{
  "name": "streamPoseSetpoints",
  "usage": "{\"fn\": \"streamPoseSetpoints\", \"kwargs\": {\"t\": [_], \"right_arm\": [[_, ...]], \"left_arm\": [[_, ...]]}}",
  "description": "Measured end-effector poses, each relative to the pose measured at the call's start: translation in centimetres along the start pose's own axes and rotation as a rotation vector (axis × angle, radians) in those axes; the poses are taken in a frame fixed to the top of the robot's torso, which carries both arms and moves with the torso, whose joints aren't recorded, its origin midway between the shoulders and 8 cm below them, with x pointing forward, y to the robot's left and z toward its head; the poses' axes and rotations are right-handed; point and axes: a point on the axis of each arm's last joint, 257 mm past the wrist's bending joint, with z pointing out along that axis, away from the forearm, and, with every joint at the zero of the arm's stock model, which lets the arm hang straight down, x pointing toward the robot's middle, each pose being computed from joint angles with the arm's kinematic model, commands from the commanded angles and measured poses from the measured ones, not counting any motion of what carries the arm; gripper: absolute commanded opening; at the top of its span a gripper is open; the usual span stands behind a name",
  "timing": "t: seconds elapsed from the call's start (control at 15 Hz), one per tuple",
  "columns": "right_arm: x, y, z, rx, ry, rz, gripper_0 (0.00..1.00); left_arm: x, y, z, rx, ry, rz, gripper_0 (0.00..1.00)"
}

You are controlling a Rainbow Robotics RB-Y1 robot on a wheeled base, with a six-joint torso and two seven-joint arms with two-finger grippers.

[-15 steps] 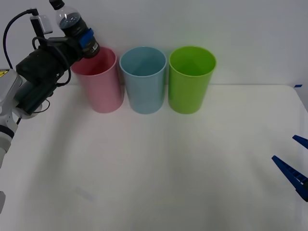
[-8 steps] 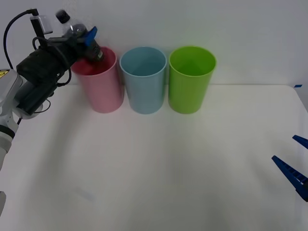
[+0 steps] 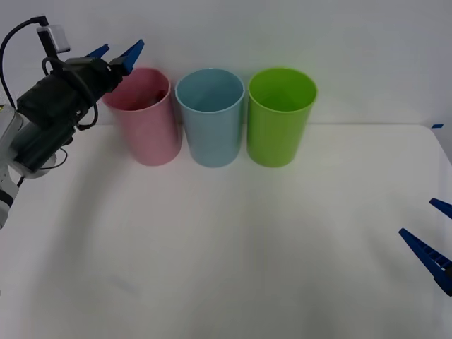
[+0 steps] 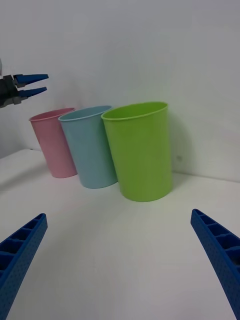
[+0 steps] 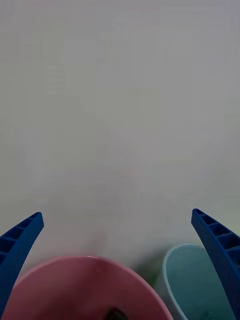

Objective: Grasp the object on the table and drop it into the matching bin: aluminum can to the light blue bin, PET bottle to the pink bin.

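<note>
The left gripper (image 3: pixel 115 51) is raised beside the far left rim of the pink bin (image 3: pixel 145 127), with its two blue fingers spread apart and nothing between them. In the left wrist view the fingers (image 5: pixel 20 245) stand at the two sides, and the open mouth of the pink bin (image 5: pixel 85 290) lies just under them. A small dark shape (image 5: pixel 117 314) shows deep inside this bin; it is likely the PET bottle, but too little of it shows to be sure. In the front view the inside of the pink bin is also dark near its right wall.

The three bins stand in one row at the far edge of the table (image 3: pixel 233 247), close to the white wall. The pink bin is on the left, the light blue bin (image 3: pixel 210 120) is in the middle and a green bin (image 3: pixel 281 116) is on the right. The pink and the light blue bins are almost touching, and the green one is just beside the blue one.

The right gripper (image 3: pixel 432 244) waits well above the table at its right edge, well apart from the bins, and its fingers (image 4: pixel 220 255) are wide open and hold nothing. The broad white surface between the bins and the near edge is free.
</note>
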Motion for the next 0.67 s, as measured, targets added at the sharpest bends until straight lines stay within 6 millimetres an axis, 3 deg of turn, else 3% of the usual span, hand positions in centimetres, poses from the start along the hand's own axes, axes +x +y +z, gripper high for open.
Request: {"fn": "streamPoseSetpoints", "kwargs": {"t": [0.27, 0.67], "right_arm": [[0.0, 0.0, 0.0, 0.0, 0.0, 0.0, 1.0], [0.0, 0.0, 0.0, 0.0, 0.0, 0.0, 1.0]], "left_arm": [[-0.3, 0.7, -3.6, 0.015, -0.002, -0.015, 1.0], [-0.9, 2.8, -12.2, 0.001, 0.006, 0.005, 1.0]]}}
